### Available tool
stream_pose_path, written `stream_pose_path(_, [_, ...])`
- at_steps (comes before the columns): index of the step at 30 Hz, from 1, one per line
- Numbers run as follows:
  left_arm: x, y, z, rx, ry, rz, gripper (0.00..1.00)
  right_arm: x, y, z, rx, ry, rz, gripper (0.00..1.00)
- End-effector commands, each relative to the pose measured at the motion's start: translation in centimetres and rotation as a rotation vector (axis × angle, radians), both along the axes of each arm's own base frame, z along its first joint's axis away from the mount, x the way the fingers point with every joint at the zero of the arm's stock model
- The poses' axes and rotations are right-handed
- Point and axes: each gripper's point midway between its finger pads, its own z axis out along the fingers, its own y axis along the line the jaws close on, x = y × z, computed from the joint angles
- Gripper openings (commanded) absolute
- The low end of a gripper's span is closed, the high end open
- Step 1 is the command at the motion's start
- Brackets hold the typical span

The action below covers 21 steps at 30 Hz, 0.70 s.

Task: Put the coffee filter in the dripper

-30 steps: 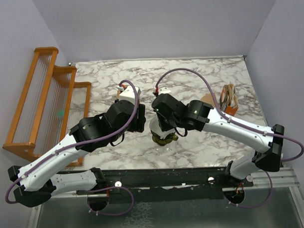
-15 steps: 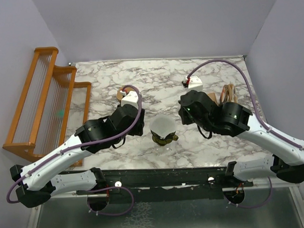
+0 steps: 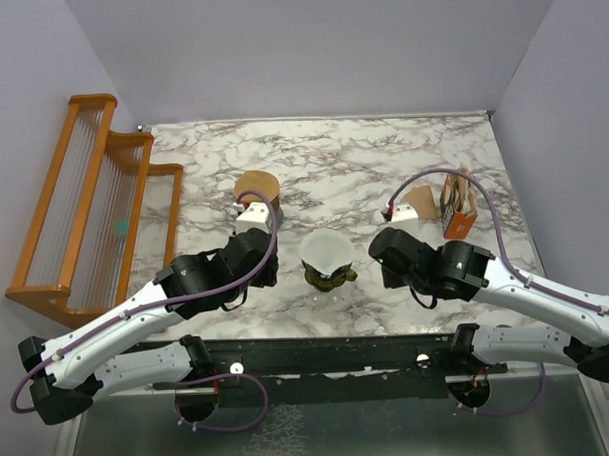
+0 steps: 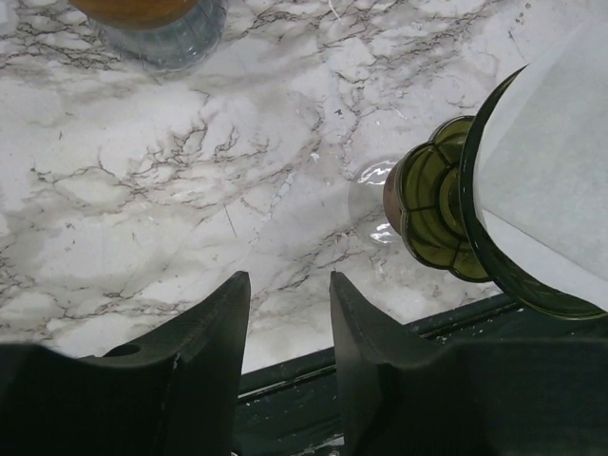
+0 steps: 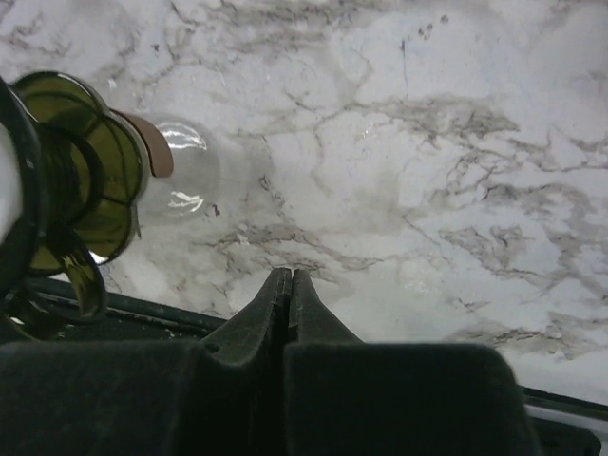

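Both arms have drawn back toward the near edge since a second ago. The right arm [image 3: 486, 277], which was then bent over the dripper [image 3: 332, 278], now lies low to its right. The left arm [image 3: 177, 287] has slid back on the other side, uncovering the brown disc [image 3: 255, 184] behind it.

The marble counter [image 3: 342, 152] carries everything, and a wooden rack [image 3: 83, 196] stands off its left edge. The arms flank the dripper without touching it.

The left jaws stand apart with a clear gap and only bare marble between them. The right jaws are pressed together on nothing, pointing at open counter beside the dripper's base.

The dripper stands upright near the front middle of the counter. The filter [image 3: 325, 250] sits inside it, its white cone filling the mouth and its rim showing above the dark green edge. Farther back on the right, a tan paper piece [image 3: 422, 199] lies just beside a small holder [image 3: 456, 211] of brown sheets.
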Motion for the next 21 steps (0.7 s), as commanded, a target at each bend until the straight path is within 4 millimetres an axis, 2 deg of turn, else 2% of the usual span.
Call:
stream_pose_path(1, [0.0,0.3,-0.5,-0.027,0.0,0.033,0.45,-1.9,1.5,-2.4,0.16,0.1,-0.001,0.01])
stream_pose_path(7, [0.2,1.3,-0.9,-0.012,-0.024,0.059,0.57,-4.1,3.5,-6.5,0.301,0.231,0.017,0.0])
stream_pose_path(14, [0.6,3.0,-0.2,-0.023,-0.089,0.111,0.72,-5.2,6.2,-9.1,0.511,0.325,0.02,0.01])
stream_pose_path(21, [0.9,4.2,0.3,-0.026,-0.143,0.14,0.91,-5.3,8.9,-10.5,0.702,0.396,0.029,0.01])
